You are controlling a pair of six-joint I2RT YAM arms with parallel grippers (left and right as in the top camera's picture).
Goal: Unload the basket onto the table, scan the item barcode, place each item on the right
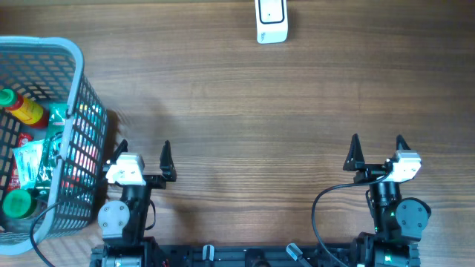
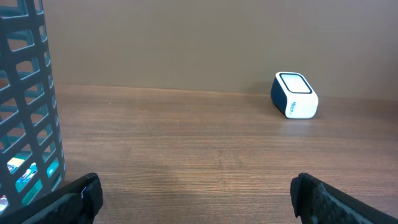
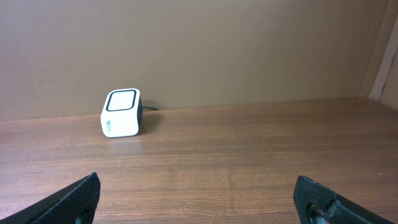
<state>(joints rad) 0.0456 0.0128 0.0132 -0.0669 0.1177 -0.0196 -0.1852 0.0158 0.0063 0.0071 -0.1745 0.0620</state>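
Left gripper and right gripper: jaws wide apart, empty, at the near edge. Mesh basket, beside the left gripper, holds the items: green packet, likely light, soft, slippery; red sauce bottle, likely rigid, best pinched across its body. Barcode scanner: white, far edge.

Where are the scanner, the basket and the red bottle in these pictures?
scanner (image 1: 272, 33): overhead view, on its white body below the window.
basket (image 1: 44, 44): overhead view, on its far rim.
red bottle (image 1: 27, 112): overhead view, on its red body, inside the basket.
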